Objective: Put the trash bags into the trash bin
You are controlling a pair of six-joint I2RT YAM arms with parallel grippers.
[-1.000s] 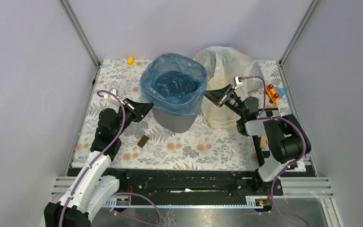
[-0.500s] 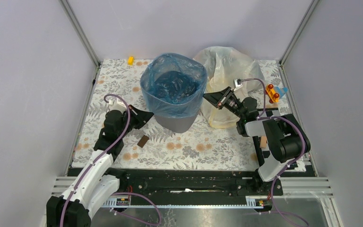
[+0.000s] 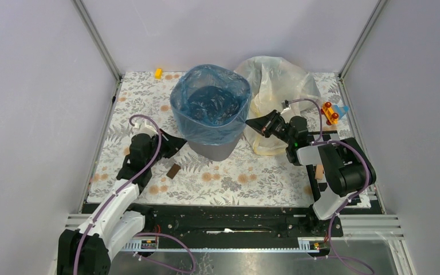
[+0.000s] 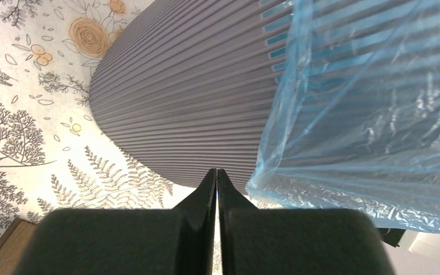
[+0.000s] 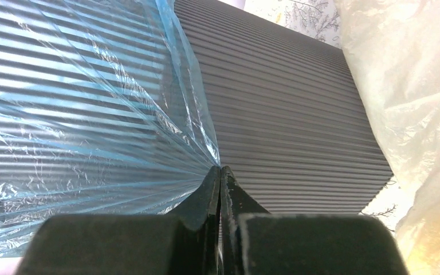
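The dark grey trash bin stands mid-table, lined with a blue trash bag folded over its rim. A pale yellowish trash bag lies slumped behind and right of it. My left gripper is shut and empty, low at the bin's left side; the ribbed bin wall and the bag's hem fill its wrist view beyond the tips. My right gripper is at the bin's right side, shut on the blue bag's hem, whose folds fan out from the tips. The yellowish bag is just to the right.
A small brown block lies on the floral mat near the left arm. A yellow toy sits at the back left, an orange-red toy at the right edge. A wooden piece lies by the right arm. Grey walls enclose three sides.
The left gripper drew back and down from the bin's upper side toward its base. The right gripper sank lower along the bin's right side, staying shut on the blue hem.
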